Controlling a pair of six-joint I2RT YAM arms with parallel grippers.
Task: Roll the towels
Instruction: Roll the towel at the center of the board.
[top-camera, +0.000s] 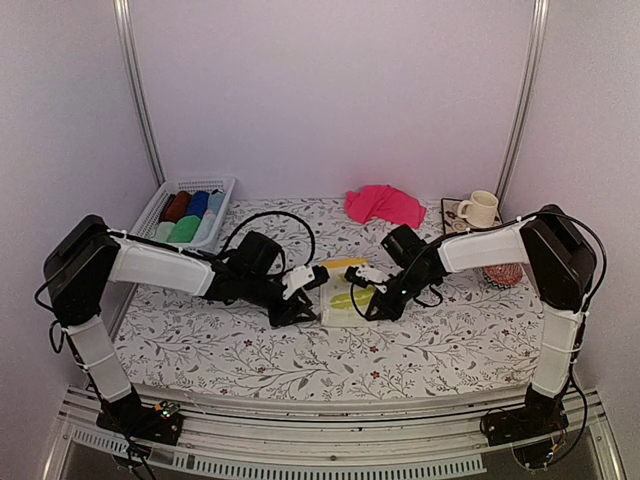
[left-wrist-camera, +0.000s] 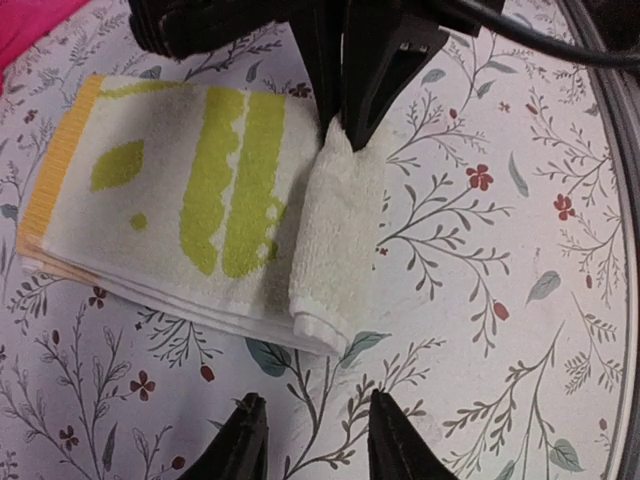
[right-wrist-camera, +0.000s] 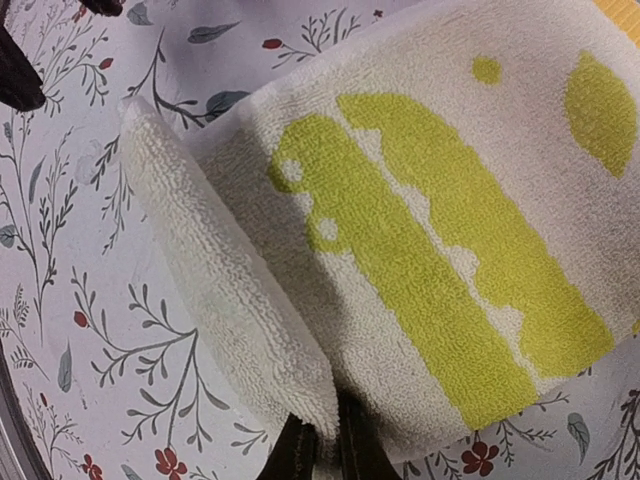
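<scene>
Counter (top-camera: 250, 355): floral print, white walls (top-camera: 330, 90) around.
Lime-patterned towel (top-camera: 345, 297): centre, one edge rolled.
Right pincer (right-wrist-camera: 325, 445): clamped on that roll.
Left pincer (left-wrist-camera: 315, 430): part open, empty.
Open room: 6 o'clock.

Arms (top-camera: 160, 265) wear white shells, black joints, cables (top-camera: 275, 215).

The folded towel (left-wrist-camera: 190, 190) is showing white with lime-green shapes and an orange edge; the other towel (top-camera: 385, 205) is showing hot pink
</scene>
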